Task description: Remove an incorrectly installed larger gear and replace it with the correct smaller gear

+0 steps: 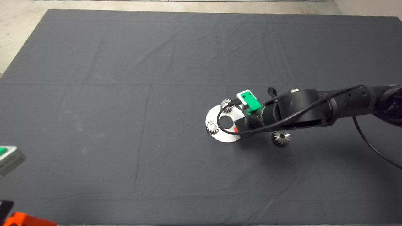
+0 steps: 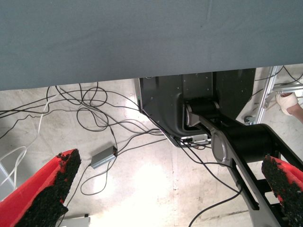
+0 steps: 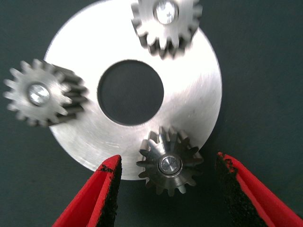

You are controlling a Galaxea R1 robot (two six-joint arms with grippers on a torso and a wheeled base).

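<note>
A round silver plate (image 3: 189, 94) with a centre hole lies on the dark mat (image 1: 125, 94). The smaller gear (image 3: 169, 161), dark with a shiny centre, sits on the plate's rim. My right gripper (image 3: 168, 161) is open around it, with a gap between each red finger and the gear. In the head view the right wrist (image 1: 251, 116) covers that gear. The larger gear (image 1: 280, 138), silver-grey with flared teeth, lies on the mat just right of the plate (image 1: 226, 134). My left gripper (image 2: 171, 161) is open and empty, parked at the lower left edge (image 1: 9, 160).
Two small pale silver gears (image 3: 45, 92) (image 3: 165, 21) sit on the plate's rim, also in the head view (image 1: 212, 126) (image 1: 225, 104). The right arm's black cable (image 1: 370, 141) hangs over the mat. The left wrist view shows floor cables (image 2: 94, 118), the robot's base (image 2: 189, 104) and a person's shoe (image 2: 289, 101).
</note>
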